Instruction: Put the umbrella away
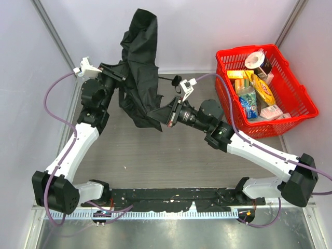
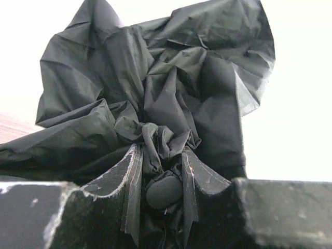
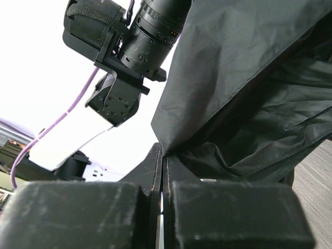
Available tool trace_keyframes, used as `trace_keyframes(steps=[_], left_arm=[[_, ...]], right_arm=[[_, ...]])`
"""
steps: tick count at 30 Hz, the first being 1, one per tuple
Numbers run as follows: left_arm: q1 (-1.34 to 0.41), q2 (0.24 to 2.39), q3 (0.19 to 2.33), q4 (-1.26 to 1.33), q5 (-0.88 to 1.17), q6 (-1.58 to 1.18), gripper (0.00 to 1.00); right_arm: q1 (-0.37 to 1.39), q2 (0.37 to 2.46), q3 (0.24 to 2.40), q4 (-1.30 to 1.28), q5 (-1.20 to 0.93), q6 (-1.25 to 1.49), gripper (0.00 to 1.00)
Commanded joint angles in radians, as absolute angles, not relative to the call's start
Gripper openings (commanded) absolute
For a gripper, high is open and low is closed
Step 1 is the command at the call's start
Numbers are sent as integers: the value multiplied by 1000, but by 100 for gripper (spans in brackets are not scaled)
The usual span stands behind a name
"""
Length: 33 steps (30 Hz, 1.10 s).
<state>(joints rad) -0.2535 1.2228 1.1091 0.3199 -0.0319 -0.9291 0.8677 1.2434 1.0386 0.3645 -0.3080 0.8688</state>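
White walls close in a wood-grain counter, and the umbrella is held up over its far side — a collapsed black bundle strung between both arms. The left jaws are clenched on gathered fabric at the bundle's core. The right jaws pinch a fold of canopy edge, likely to draw loose cloth in for wrapping. A red basket sits apart at right.

Umbrella left of centre, basket at right, groceries inside

White arms, black joints, purple cables
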Motion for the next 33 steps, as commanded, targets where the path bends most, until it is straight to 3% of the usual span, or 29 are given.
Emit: trace_keyframes(steps=[1, 6, 9, 11, 14, 22, 25, 28, 33], left_arm=[[-250, 1186, 1079, 575, -64, -1205, 0], [-245, 1186, 1042, 682, -5, -1307, 0], [-242, 1180, 1023, 698, 54, -1351, 0], [-241, 1177, 999, 719, 63, -1400, 0], [-232, 1190, 986, 756, 101, -1498, 0], [-226, 1250, 992, 830, 207, -1555, 0], [-227, 1276, 974, 908, 235, -1578, 0], [-226, 1299, 962, 945, 262, -1629, 0], [-239, 1293, 939, 1003, 256, -1695, 0]], right_arm=[[908, 1241, 1032, 433, -258, 738, 1], [948, 1272, 942, 547, -137, 701, 1], [946, 1304, 943, 487, -149, 664, 1], [948, 1301, 925, 433, -137, 609, 6], [943, 1273, 870, 399, -136, 522, 24], [945, 1120, 864, 218, -272, 449, 47], [943, 1069, 839, 225, -281, 434, 43], [945, 1058, 760, 421, -278, 460, 42], [951, 1314, 672, 944, -73, 446, 35]])
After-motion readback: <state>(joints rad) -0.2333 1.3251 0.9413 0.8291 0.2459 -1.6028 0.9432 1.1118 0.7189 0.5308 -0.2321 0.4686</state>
